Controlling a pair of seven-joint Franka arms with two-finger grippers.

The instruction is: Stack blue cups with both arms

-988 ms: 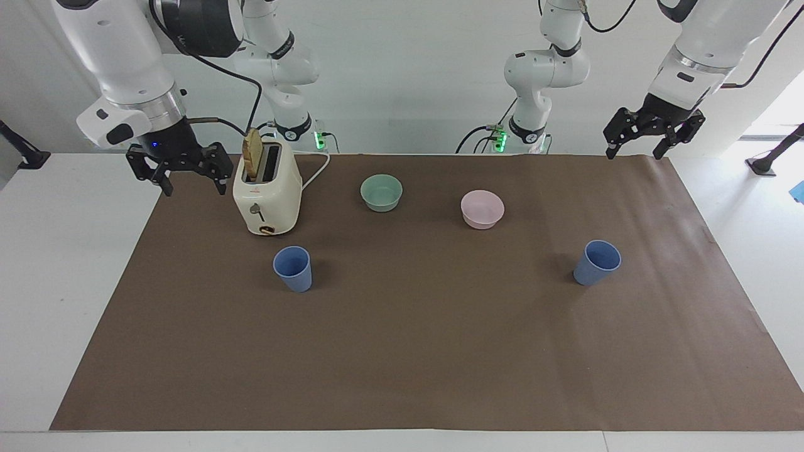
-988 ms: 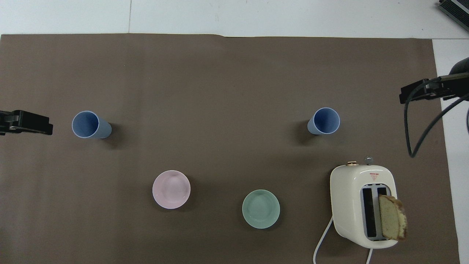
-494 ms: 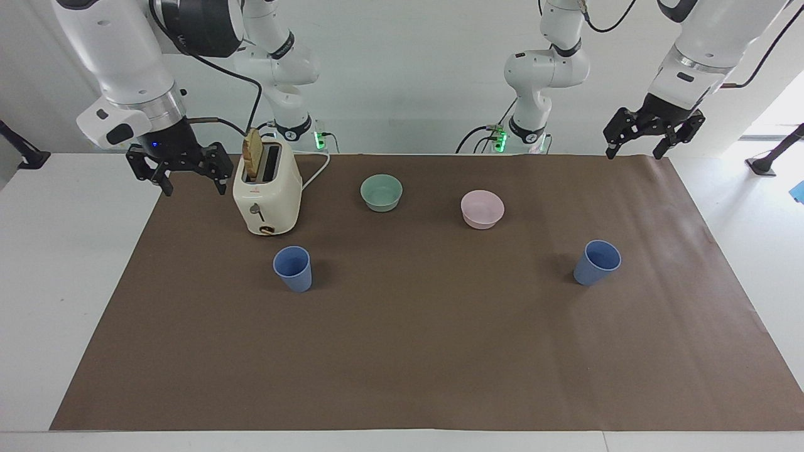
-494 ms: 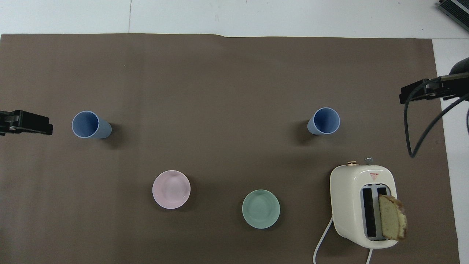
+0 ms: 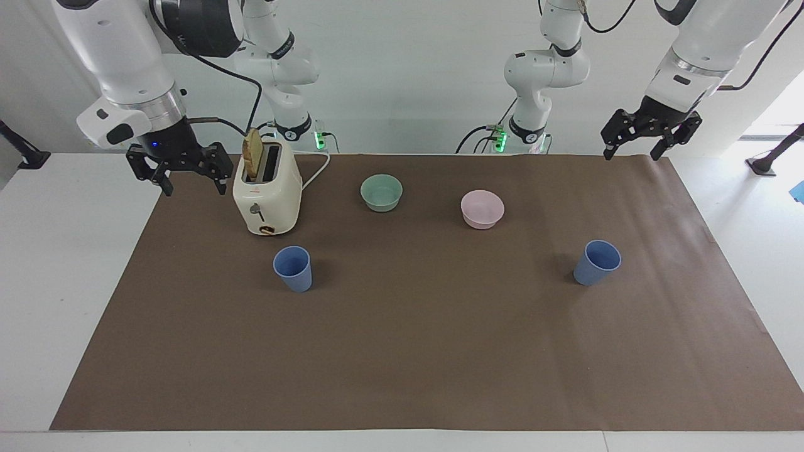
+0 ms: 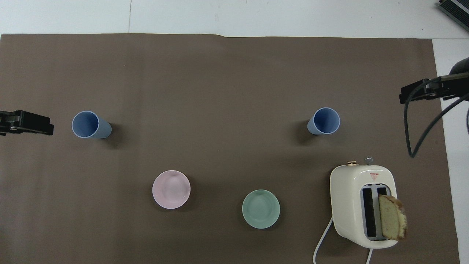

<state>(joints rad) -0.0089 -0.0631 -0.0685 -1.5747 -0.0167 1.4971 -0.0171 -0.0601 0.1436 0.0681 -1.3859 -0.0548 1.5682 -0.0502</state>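
Two blue cups (image 5: pixel 293 268) (image 5: pixel 597 262) upright, mouths up, well apart, left hand (image 5: pixel 647 135) & right hand (image 5: pixel 178 171) spread wide, empty

Left arm (image 5: pixel 703 50): enters from above at its own end of tabletop, forearm slanting down, wrist tilted. Left gripper (image 5: pixel 634 149) raised in air over middle of mat's edge at that end, jaws spread, pointing down, holding nothing. Overhead view: only its black tip (image 6: pixel 25 123) shows at frame edge.

Right arm (image 5: pixel 119 56): forearm near vertical, black cable looping off wrist. Right gripper (image 5: pixel 191 182) raised over mat edge at right arm's end, jaws spread, pointing down, holding nothing. Overhead view: black tip (image 6: pixel 421 91) plus cable visible.
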